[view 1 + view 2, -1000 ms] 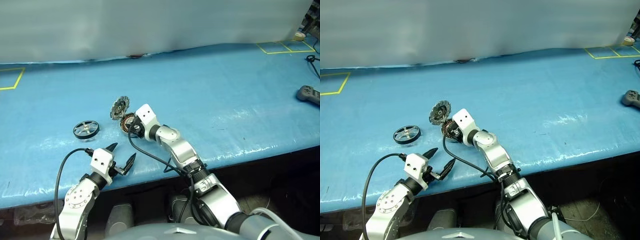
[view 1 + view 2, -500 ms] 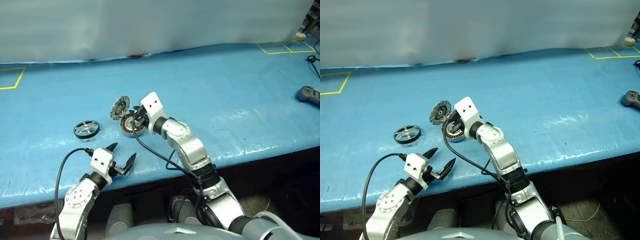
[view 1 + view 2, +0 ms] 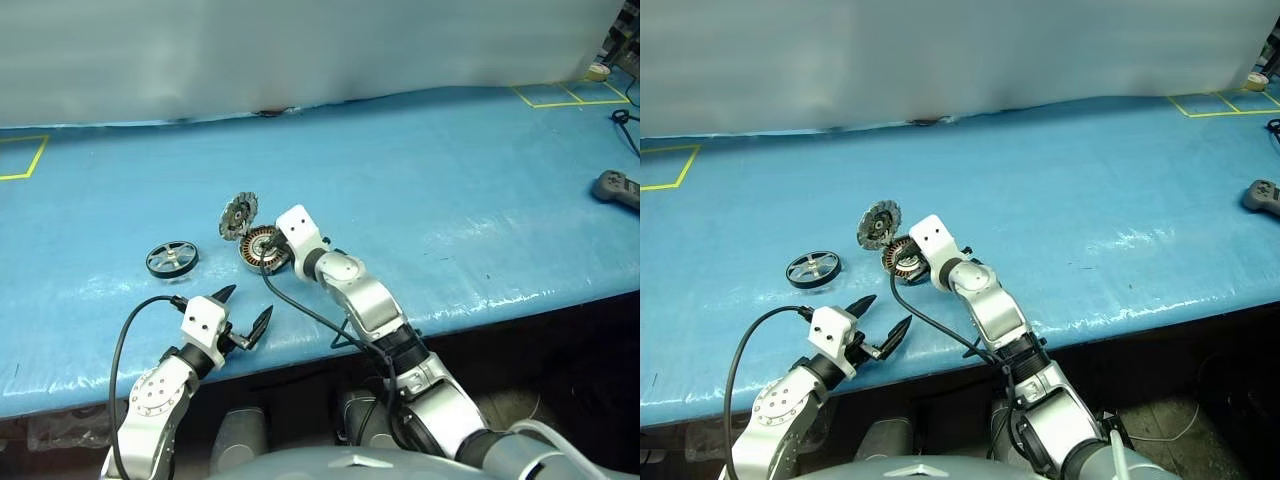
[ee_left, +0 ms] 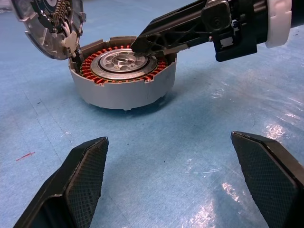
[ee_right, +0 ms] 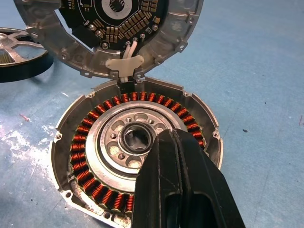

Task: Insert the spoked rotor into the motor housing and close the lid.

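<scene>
Jaws of the right gripper (image 5: 178,156) are pressed shut, empty, tips over the motor housing (image 3: 262,248)'s silver centre; the left gripper (image 3: 241,316) waits spread wide near the counter (image 3: 450,180) edge. With the lid (image 3: 239,215) hinged up, the spoked rotor (image 3: 171,259) lies apart to the left. Better to back off, fetch that rotor and seat it level on the hub.

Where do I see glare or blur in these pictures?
Left eye view: white glare on the blue table cover, right of the motor housing. Left wrist view: shiny spots on the cover near the left hand. Right wrist view: the spoked rotor looks soft.
</scene>
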